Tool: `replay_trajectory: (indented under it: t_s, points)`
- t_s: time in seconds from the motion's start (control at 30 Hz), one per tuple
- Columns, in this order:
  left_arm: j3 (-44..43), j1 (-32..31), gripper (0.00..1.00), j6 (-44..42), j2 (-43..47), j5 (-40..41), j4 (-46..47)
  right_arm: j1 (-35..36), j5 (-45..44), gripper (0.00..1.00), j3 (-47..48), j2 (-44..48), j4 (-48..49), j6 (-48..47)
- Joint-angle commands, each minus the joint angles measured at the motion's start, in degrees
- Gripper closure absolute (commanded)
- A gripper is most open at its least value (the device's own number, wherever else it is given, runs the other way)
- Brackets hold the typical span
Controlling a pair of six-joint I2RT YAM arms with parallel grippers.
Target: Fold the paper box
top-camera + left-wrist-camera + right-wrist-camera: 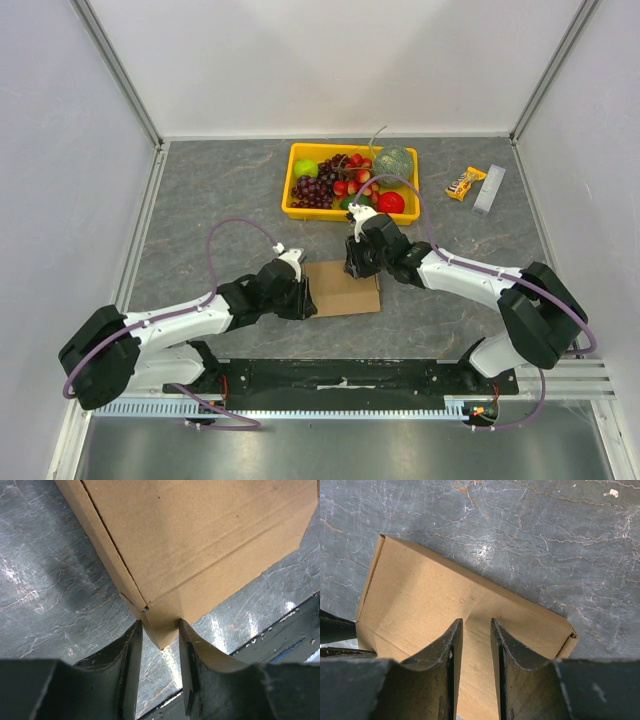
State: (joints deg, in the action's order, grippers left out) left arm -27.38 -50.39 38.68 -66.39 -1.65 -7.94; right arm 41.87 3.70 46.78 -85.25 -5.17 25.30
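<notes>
Filling the overhead view, a grey marbled table (200,200). At its centre, lying flat, the paper box (345,290) (plain brown, slim), just below the yellow fruit tray (288,195). At the box's left edge, the left gripper (160,627): narrow jaws, fingertips (135,635) against both sides of one corner; clamped or not, cannot tell. At the upper edge, the right gripper (476,625): jaws narrowly parted over the cardboard, nothing between.

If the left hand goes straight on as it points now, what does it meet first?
The paper box: its corner lies between the fingers of the left hand, apparently touching or nearly so.
</notes>
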Motion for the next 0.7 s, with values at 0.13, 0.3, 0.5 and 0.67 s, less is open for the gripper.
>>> replay_trajectory:
  t_s: [0.13,0.3,0.5,0.67]
  points:
    - [-0.22,-0.23,0.61,-1.32,0.03,-0.20,3.20,-0.29,0.16,0.64,1.03,-1.67,-0.46,-0.16]
    - [-0.05,-0.32,0.60,-1.24,-0.05,-0.02,3.02,-0.29,-0.19,0.64,1.11,0.35,-0.02,-0.51]
    - [-0.13,-0.23,0.59,-1.23,0.21,0.24,2.76,-0.56,-3.35,0.64,2.26,2.37,0.25,-1.92]
    - [-0.31,-0.23,0.59,-1.23,0.12,0.24,2.67,-2.05,-5.99,0.60,2.96,1.93,0.86,-2.01]
